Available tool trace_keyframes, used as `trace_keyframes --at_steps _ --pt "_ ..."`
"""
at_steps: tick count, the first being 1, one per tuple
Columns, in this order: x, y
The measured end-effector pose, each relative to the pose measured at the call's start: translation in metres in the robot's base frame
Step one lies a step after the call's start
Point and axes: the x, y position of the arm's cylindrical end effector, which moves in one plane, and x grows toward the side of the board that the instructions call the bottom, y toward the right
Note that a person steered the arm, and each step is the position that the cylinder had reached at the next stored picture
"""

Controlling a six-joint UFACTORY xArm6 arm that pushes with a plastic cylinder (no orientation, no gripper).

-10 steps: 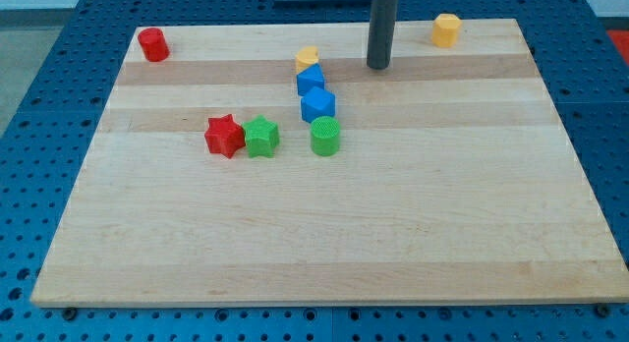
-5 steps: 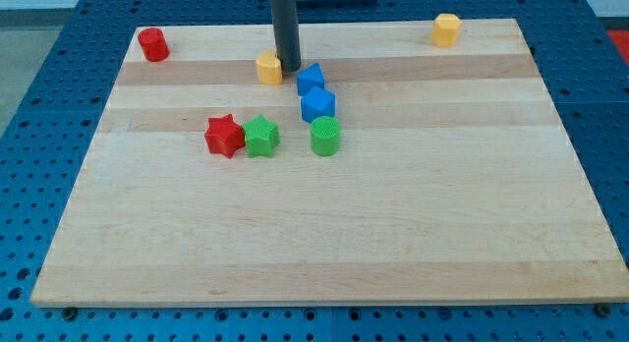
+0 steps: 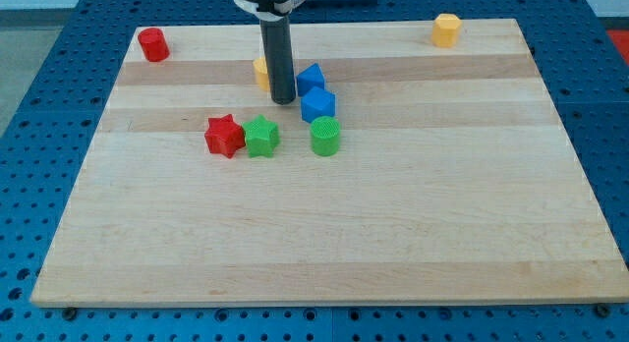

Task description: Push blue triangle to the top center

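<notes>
The blue triangle [image 3: 311, 78] lies on the wooden board [image 3: 324, 224], above the middle and just left of centre. A second blue block [image 3: 317, 104] touches it from below. My tip [image 3: 282, 97] stands just left of the two blue blocks, level with the gap between them and close beside them. A yellow block [image 3: 260, 71] is mostly hidden behind the rod, at the rod's upper left.
A green cylinder [image 3: 325, 137] sits right below the second blue block. A red star [image 3: 224, 136] and a green star [image 3: 261, 136] touch side by side left of it. A red block [image 3: 152, 43] is at the top left corner, a yellow block [image 3: 446, 29] at the top right.
My tip swept left from the top centre, pushing the yellow block left away from the blue triangle, then came down the view to stand left of the blue blocks.
</notes>
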Motion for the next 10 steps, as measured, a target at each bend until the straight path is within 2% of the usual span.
trace_keyframes --at_steps 2,4,10 --pt "0.023 0.04" --pt "-0.031 0.034" --pt "-0.103 0.034"
